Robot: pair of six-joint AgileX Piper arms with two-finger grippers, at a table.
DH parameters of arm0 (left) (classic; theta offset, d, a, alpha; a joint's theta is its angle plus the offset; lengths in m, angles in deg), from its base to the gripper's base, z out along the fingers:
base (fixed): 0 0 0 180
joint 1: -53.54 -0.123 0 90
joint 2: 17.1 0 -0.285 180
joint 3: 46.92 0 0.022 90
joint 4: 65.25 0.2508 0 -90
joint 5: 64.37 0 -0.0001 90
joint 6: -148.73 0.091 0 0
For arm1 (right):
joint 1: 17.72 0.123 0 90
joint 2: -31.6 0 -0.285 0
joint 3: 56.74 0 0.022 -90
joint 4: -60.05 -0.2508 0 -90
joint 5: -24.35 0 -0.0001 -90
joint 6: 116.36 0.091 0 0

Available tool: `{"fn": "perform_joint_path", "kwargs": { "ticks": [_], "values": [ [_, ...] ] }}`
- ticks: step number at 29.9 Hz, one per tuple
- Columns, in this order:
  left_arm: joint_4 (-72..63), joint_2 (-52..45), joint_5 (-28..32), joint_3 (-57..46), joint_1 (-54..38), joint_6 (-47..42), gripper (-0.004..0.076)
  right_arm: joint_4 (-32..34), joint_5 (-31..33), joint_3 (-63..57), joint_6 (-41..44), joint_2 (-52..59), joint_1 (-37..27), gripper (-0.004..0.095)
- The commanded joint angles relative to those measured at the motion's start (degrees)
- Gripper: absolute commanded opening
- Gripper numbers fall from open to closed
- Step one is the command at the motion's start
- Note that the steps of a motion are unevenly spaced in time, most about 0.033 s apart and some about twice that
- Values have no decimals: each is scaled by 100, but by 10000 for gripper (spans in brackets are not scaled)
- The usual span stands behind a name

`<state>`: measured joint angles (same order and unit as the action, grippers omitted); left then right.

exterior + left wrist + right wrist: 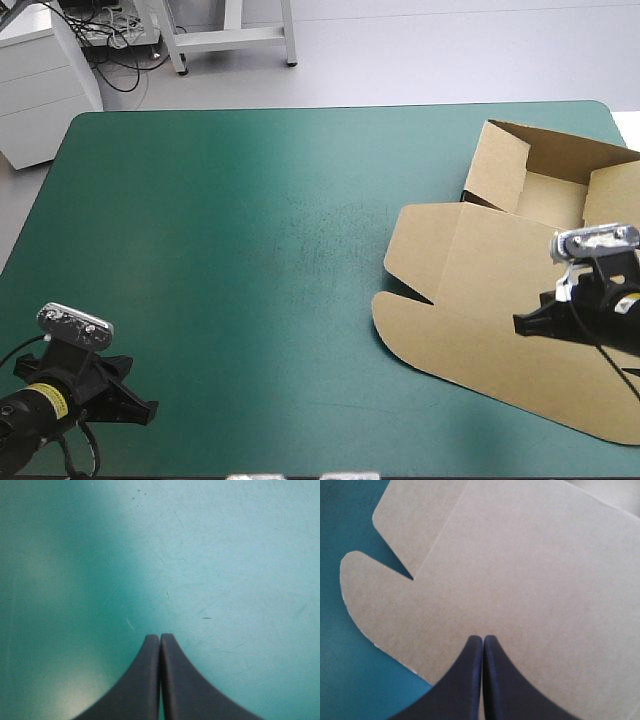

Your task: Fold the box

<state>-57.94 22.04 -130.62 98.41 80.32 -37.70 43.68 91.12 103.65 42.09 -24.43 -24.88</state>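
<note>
Where right tool (482, 638) hovers, box (530, 565) beneath

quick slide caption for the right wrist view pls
Shut right gripper poised over the flat lid of the brown box, its notched flap edge lying on the teal-green cover.

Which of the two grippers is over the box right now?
The right gripper, shut over the flat lid of the box. The left gripper is shut over bare teal-green cover, far from it.
</note>
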Motion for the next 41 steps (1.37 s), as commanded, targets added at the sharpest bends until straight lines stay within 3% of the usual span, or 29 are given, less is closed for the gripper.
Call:
{"fn": "perform_joint_path", "kwargs": {
  "ticks": [1,11,18,26,41],
  "values": [
    [89,39,305,142,22,-2,-32,-279,-222,-416,-84,620,-6,-19],
    [-13,-24,331,-63,22,-2,-32,-392,-243,-1732,-352,2182,-6,-22],
    [-195,-568,914,-823,22,-2,-32,-392,-440,-2304,-338,2932,-6,-22],
    [-170,-980,1046,-1308,22,-2,-32,-417,-635,-2778,-338,3007,-6,-23],
    [-209,-980,974,-1296,22,-2,-32,-457,-657,-2906,-325,3011,-6,-23]
  ]
}}
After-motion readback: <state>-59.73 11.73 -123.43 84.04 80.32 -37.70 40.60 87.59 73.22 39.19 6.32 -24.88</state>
